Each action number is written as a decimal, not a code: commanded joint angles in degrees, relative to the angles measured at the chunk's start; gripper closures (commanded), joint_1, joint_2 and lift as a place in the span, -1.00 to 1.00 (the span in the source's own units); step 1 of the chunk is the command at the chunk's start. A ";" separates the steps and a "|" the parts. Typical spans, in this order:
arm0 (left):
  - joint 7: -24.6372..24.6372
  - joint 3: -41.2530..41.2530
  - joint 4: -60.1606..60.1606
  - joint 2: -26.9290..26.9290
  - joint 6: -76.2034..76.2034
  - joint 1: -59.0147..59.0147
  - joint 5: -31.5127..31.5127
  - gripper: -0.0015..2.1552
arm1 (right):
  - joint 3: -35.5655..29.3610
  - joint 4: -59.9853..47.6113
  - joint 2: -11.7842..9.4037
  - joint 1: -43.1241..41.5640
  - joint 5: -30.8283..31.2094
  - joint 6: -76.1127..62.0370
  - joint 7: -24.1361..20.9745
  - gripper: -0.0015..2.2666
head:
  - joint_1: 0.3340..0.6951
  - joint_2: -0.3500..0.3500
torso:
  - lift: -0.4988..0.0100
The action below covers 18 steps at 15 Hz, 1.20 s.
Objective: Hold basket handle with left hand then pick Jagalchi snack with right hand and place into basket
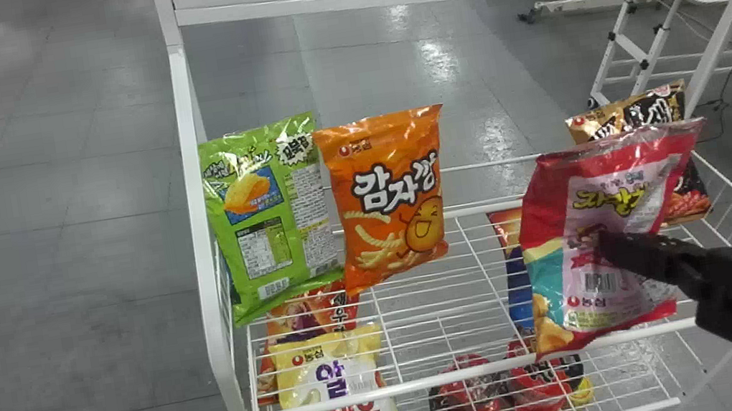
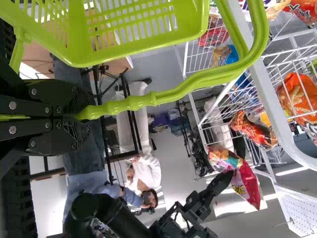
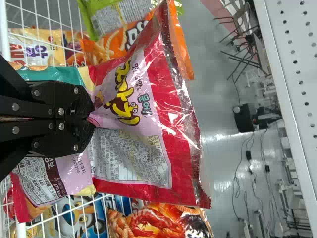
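R hand (image 1: 602, 248) pinched on Jagalchi snack (image 1: 583, 274), tilted, over R side of wire rack (image 1: 436, 380); L hand (image 2: 81, 118) closed round basket handle (image 2: 173, 93); basket (image 2: 138, 52) cut off at view edge; black/gold pkt (image 1: 628, 114) far R part hidden behind the snack

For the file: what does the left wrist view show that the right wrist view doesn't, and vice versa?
Left wrist view: the green basket and its handle, with the left gripper's jaws clamped on it.

Right wrist view: the Jagalchi bag's small-print panel, and a black device on the floor.

Both: the Jagalchi bag in the right gripper, the white rack and its perforated panel.
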 commanded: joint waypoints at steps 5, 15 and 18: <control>-0.57 0.01 0.10 0.00 -0.91 -0.08 0.08 0.91 | 2.18 -0.11 0.50 5.38 -8.63 0.47 1.41 0.98 | 1.00 -0.15 | 0.93; -0.57 0.18 0.71 0.09 -1.43 -0.34 0.52 0.91 | 13.69 10.88 0.50 8.98 -13.72 0.47 6.86 0.98 | 1.00 0.79 | 0.93; -0.57 0.18 0.71 0.00 -1.43 -0.34 0.52 0.91 | 18.09 13.51 0.50 9.07 -15.48 0.47 6.86 0.98 | 1.00 1.00 | 0.93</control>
